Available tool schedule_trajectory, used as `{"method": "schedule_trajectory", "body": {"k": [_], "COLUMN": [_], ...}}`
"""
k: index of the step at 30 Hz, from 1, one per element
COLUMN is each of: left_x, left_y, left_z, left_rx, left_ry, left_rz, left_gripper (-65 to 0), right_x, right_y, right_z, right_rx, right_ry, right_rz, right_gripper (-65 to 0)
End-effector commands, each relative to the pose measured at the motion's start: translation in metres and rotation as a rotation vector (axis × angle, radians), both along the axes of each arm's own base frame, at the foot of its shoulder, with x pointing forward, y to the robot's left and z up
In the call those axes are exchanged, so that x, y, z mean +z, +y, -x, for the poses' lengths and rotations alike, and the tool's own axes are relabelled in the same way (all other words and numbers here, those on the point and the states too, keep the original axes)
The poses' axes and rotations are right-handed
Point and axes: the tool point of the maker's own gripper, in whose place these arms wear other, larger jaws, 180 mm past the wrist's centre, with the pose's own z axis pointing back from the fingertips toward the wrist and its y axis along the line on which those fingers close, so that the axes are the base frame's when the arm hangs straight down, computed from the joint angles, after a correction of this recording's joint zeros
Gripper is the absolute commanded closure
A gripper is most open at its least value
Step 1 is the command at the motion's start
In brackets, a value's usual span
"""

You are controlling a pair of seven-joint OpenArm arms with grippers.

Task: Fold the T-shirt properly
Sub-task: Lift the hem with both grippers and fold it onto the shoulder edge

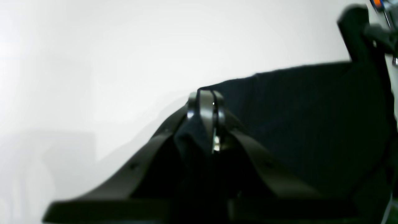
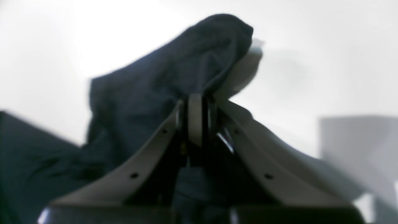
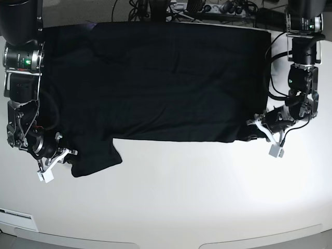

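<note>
Plain black T-shirt point(image 3: 161, 78) filling upper frame, no print showing, glossy white table point(image 3: 176, 197) across lower frame, white-fingered grippers with black arms at left point(image 3: 57, 155) and right point(image 3: 259, 129) edges

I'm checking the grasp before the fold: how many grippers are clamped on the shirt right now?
2. The left gripper pinches the T-shirt at its lower corner on the base view's right; the right gripper pinches the sleeve on the base view's left.

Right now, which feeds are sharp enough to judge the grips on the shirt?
Base view: sharp, but the T-shirt is featureless black. Left wrist view: washed-out table, slightly soft, left gripper shut on cloth. Right wrist view: blurred throughout, right gripper shut on cloth.
</note>
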Motion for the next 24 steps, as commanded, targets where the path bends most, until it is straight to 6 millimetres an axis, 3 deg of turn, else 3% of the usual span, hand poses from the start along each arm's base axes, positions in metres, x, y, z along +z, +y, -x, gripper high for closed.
{"method": "schedule_trajectory", "body": {"k": [1, 4, 10, 16, 24], "left_x": [-0.013, -0.007, 0.006, 0.032, 0.063], "left_y": [0.007, 0.004, -0.005, -0.02, -0.034], "left_z": [0.011, 0.007, 0.004, -0.004, 0.015], "left_rx": [-0.038, -0.053, -0.123, -0.193, -0.324], "left_ry": [0.054, 0.006, -0.062, -0.15, -0.236], "left_rz": [-0.076, -0.062, -0.048, -0.06, -0.14], "left_gripper": [0.0, 0.0, 0.0, 0.0, 0.0], "right_x": [0.031, 0.042, 0.069, 0.085, 0.075], "right_y": [-0.003, 0.005, -0.002, -0.007, -0.02], "right_z": [-0.018, -0.016, 0.003, 0.048, 0.108], "right_rx": [-0.004, 0.026, 0.119, 0.24, 0.394], "right_ry": [-0.081, -0.087, -0.19, -0.261, -0.215], "right_rz": [-0.027, -0.056, 0.085, 0.255, 0.459], "right_gripper": [0.0, 0.0, 0.0, 0.0, 0.0]}}
